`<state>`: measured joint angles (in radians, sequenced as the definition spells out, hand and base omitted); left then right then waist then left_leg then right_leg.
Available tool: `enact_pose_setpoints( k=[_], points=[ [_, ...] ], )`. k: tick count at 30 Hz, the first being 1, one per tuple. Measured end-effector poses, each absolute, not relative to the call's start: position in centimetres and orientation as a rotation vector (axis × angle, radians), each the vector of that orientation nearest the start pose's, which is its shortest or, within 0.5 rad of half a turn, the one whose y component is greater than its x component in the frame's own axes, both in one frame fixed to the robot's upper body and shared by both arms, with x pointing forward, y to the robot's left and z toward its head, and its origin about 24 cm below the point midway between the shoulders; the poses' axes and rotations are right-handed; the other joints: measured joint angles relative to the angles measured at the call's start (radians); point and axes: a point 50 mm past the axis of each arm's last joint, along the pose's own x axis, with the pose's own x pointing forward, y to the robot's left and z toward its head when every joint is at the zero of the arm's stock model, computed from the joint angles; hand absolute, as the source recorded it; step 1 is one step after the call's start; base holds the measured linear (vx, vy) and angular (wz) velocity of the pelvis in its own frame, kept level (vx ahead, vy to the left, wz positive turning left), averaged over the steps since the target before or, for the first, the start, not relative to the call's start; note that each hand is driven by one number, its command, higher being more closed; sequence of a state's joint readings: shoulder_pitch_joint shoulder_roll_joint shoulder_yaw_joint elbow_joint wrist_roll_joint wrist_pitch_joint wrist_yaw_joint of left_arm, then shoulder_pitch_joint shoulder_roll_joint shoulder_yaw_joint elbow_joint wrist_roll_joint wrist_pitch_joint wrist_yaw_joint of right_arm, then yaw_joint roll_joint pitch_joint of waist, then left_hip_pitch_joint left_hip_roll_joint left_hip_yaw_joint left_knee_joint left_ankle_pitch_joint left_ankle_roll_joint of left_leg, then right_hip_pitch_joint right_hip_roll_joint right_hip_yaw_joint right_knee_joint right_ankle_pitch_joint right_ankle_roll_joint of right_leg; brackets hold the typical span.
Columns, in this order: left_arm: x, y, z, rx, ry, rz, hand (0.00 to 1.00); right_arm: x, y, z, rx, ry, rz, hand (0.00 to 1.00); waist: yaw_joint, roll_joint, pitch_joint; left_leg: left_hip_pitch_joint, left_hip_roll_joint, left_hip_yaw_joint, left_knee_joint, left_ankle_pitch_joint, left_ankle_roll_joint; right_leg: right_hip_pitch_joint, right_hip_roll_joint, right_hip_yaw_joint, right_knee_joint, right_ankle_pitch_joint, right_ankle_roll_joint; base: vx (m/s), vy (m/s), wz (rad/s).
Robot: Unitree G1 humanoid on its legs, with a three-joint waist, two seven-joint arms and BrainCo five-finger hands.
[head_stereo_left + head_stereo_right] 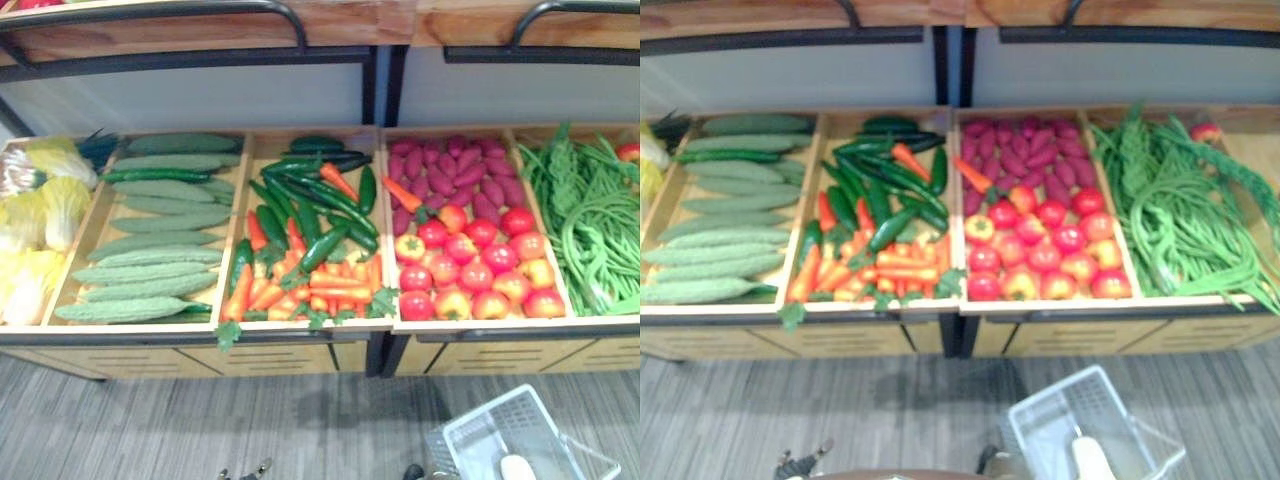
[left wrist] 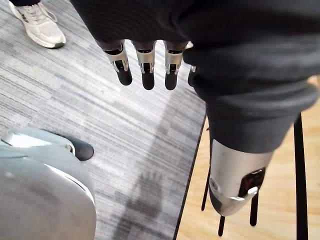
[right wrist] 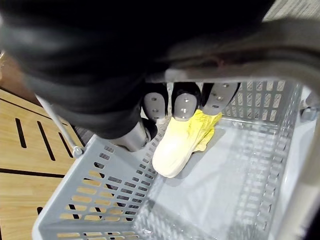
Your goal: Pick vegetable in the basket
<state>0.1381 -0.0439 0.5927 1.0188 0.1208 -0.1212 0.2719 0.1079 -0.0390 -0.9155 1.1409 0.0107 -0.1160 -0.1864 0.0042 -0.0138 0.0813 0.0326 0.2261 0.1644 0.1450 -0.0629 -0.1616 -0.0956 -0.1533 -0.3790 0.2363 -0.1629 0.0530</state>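
A grey plastic basket (image 3: 90,200) hangs from its handle (image 3: 240,65), and my right hand (image 3: 185,102) is curled round that handle. Inside lies a pale yellow napa cabbage (image 3: 177,145). In the left eye view the basket (image 1: 540,420) sits low at the right, above the floor, with the cabbage (image 1: 517,466) in it. My left hand (image 2: 146,65) hangs over the grey floor with its fingers straight and nothing in it. The vegetable stand (image 1: 300,335) stretches in front of me.
The stand's wooden bins hold cabbages (image 1: 40,220), pale green gourds (image 1: 150,230), green peppers and carrots (image 1: 305,240), purple sweet potatoes (image 1: 450,170), tomatoes (image 1: 475,265) and green beans (image 1: 590,220). A shelf with black rails runs above. A person's white shoe (image 2: 37,25) stands on the floor.
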Motion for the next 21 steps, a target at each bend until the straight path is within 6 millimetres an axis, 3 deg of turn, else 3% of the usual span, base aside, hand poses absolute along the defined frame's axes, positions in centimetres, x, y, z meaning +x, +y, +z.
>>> enact_pose_setpoints(
  k=[5, 10, 13, 15, 18, 21],
  points=[
    [3.9, 24.4, -15.6, -0.064, 1.085, 0.962, 0.00, 1.7, -25.8, -16.2, 0.368, 1.101, -1.100, 1.00, -0.008, 0.017, -0.040, 0.027, -0.023, 0.079, -0.116, 0.012, 0.004, -0.003, 0.023, 0.037, -0.136, 0.099, 0.018, 0.03, 0.091, -0.21],
    [5.7, 28.4, -13.4, -0.056, 0.920, 1.197, 0.00, 1.0, -25.3, -16.5, 0.378, 1.142, -1.104, 1.00, -0.030, 0.006, -0.045, 0.058, -0.059, 0.087, -0.154, 0.011, 0.004, 0.031, 0.000, 0.045, -0.183, 0.134, 0.041, -0.04, 0.104, -0.01],
    [9.1, 31.3, -9.5, 0.067, 0.674, 1.294, 0.00, 1.2, -25.2, -16.5, 0.320, 1.159, -1.059, 1.00, -0.029, -0.001, -0.049, 0.048, -0.077, 0.083, -0.165, 0.008, 0.008, 0.029, -0.009, 0.046, -0.207, 0.158, 0.052, -0.08, 0.064, 0.08],
    [12.2, 32.5, -5.1, 0.206, 0.423, 1.313, 0.00, 1.3, -25.3, -16.4, 0.274, 1.159, -1.022, 1.00, -0.028, 0.001, -0.049, 0.038, -0.086, 0.070, -0.173, 0.001, 0.021, 0.028, -0.008, 0.037, -0.220, 0.172, 0.055, -0.10, 0.043, 0.19],
    [14.8, 32.4, -0.6, 0.332, 0.179, 1.294, 0.00, 2.0, -25.9, -16.1, 0.215, 1.145, -0.977, 1.00, -0.029, 0.009, -0.046, 0.037, -0.088, 0.071, -0.177, -0.014, 0.042, 0.028, -0.007, 0.034, -0.223, 0.185, 0.057, -0.09, 0.033, 0.07],
    [16.4, 31.4, 2.4, 0.433, 0.012, 1.253, 0.00, 2.3, -26.6, -15.8, 0.178, 1.124, -0.957, 1.00, -0.030, 0.022, -0.048, 0.027, -0.086, 0.074, -0.176, -0.036, 0.053, 0.026, -0.002, 0.035, -0.238, 0.204, 0.056, -0.10, 0.023, 0.01]
  ],
)
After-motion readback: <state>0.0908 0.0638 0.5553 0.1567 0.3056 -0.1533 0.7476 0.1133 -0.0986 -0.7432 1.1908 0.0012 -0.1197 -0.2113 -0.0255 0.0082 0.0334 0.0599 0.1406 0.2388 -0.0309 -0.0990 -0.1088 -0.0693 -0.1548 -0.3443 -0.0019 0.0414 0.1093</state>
